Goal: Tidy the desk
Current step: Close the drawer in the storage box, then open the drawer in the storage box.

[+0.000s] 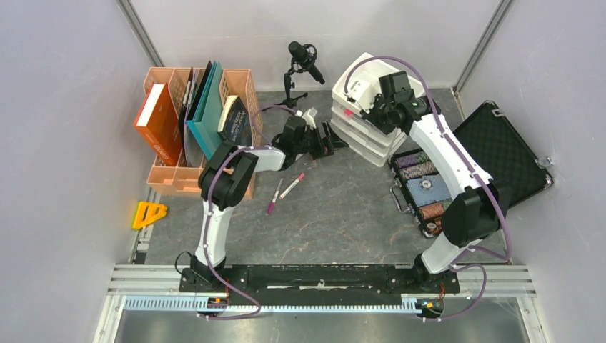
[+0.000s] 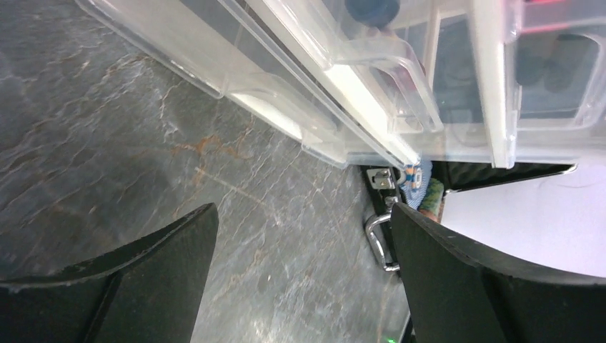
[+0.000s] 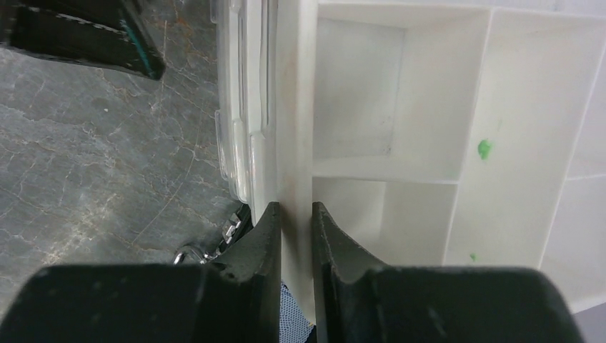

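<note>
Desk (image 1: pixel 343 214) of dark grey veined stone fills the middle of the top view, walled on three sides, with clutter around its edges. A white drawer unit (image 1: pixel 368 136) stands at the back, right of centre. The right gripper (image 3: pixel 295 214) reaches down over it, its jaws pinched on the side wall of the compartmented top tray (image 3: pixel 400 93). The left gripper (image 2: pixel 304 213) hangs low in front of the unit's clear drawers (image 2: pixel 286 86), jaws spread wide and holding nothing.

Two pens (image 1: pixel 284 191) lie loose on the stone just under the left arm's forearm. A peach file rack (image 1: pixel 168 175) with books (image 1: pixel 161 125) takes the left back corner. A microphone (image 1: pixel 304 57) on its stand is behind the left gripper. An open black case (image 1: pixel 504 153) of chips (image 1: pixel 421 189) lies just beside the drawer unit on the right. A yellow triangle (image 1: pixel 148 213) sits at the desk's left edge.
</note>
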Controlling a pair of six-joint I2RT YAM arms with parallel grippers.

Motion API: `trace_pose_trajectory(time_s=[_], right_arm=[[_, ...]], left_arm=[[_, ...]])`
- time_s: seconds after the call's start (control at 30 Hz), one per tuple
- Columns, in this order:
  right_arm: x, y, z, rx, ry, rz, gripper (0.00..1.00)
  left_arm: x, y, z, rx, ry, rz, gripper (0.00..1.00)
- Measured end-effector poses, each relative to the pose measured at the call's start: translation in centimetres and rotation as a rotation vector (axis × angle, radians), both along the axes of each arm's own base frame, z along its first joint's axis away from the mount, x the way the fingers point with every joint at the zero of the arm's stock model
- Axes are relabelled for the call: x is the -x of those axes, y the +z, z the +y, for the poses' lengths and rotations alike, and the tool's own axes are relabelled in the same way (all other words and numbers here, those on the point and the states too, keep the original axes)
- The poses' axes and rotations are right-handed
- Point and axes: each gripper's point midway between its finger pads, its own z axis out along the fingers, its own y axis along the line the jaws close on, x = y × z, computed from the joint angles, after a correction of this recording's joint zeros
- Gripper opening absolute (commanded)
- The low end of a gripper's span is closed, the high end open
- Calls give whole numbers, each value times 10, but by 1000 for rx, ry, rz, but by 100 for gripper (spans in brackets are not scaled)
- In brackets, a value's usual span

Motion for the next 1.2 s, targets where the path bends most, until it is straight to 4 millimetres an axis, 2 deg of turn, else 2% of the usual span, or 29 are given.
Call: trace_pose_trajectory(time_s=[0.1, 0.23, 0.47, 0.6, 0.77, 0.93, 1.2], right_arm=[[2, 0, 1, -5, 5, 17, 0], [1, 1, 3, -26, 4, 49, 0], [1, 2, 7, -78, 14, 109, 0], [4, 2, 13, -124, 30, 127, 0], [9, 3, 26, -198, 51, 153, 0], [18, 4, 37, -265, 73, 181, 0], [40, 7, 42, -315, 90, 207, 0]], left_arm=[[-3, -7, -13, 104, -3, 28, 94], [-3, -15, -26, 208, -9, 48, 94], [-3, 15, -35, 341, -23, -32, 95], [6, 18, -33, 385, -25, -52, 95], [24, -4, -21, 377, -5, -17, 95], [25, -1, -19, 394, 1, -40, 95], [23, 6, -19, 414, 8, -71, 95]])
